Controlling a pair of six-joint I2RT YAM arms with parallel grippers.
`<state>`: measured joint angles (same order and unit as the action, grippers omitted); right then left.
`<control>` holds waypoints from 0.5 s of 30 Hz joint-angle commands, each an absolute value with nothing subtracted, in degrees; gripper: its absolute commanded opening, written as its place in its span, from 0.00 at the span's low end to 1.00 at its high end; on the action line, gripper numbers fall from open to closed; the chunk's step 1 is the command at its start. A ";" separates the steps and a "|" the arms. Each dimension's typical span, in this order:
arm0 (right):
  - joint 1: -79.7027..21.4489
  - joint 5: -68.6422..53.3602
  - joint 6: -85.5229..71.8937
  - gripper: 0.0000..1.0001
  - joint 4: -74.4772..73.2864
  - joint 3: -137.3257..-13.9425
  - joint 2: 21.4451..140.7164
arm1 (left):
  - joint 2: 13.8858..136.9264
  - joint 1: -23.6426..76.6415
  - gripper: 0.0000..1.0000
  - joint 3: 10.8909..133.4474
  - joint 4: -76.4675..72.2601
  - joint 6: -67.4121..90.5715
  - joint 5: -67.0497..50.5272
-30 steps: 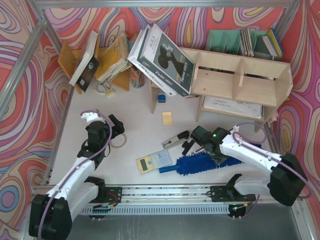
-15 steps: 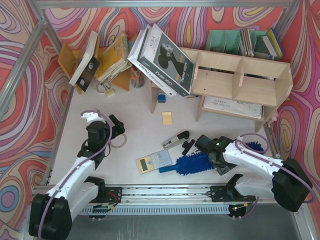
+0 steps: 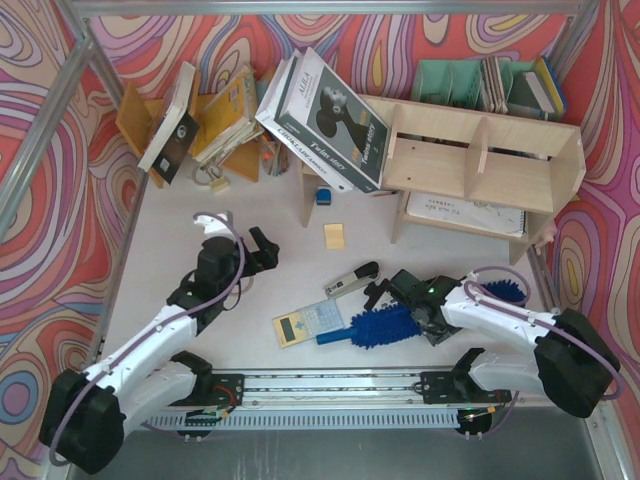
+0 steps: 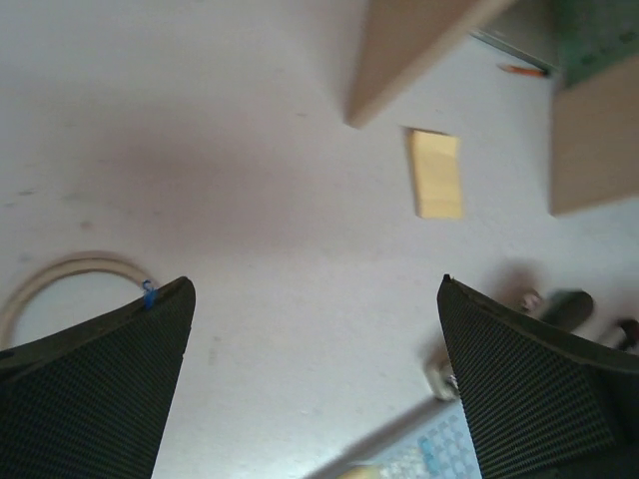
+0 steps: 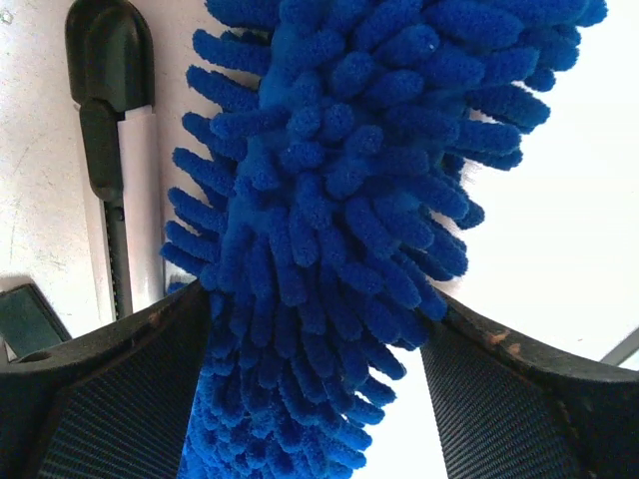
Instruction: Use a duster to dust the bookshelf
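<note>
The right gripper (image 3: 428,322) is down on the duster (image 3: 383,326), which lies flat on the table (image 3: 270,205) in front of the bookshelf (image 3: 480,165), well apart from it. Its fingers (image 5: 100,399) straddle the fluffy blue head with fluff against both, but I cannot tell if they're really squeezing. The left gripper (image 3: 264,250) hangs wide open and empty, off to the bookshelf's left.

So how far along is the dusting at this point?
Done: nothing visible. The bookshelf shows no contact, and the duster lies on the table, away from it. In hand: the right gripper straddles the duster's fluffy head, though a firm clamp cannot be confirmed. The left gripper hangs open over bare table. Left: lifting the duster and wiping the bookshelf.
</note>
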<state>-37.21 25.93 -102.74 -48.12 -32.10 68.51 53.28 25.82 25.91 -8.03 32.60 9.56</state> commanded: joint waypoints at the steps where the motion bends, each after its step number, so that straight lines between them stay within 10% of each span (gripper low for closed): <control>1: -37.57 27.76 -104.91 0.71 -48.46 -30.41 69.31 | 55.41 32.93 0.98 31.51 -4.94 32.53 13.14; 15: -37.55 32.09 -103.63 0.34 -46.46 -30.10 61.41 | 63.47 48.37 0.98 45.91 8.50 23.79 15.98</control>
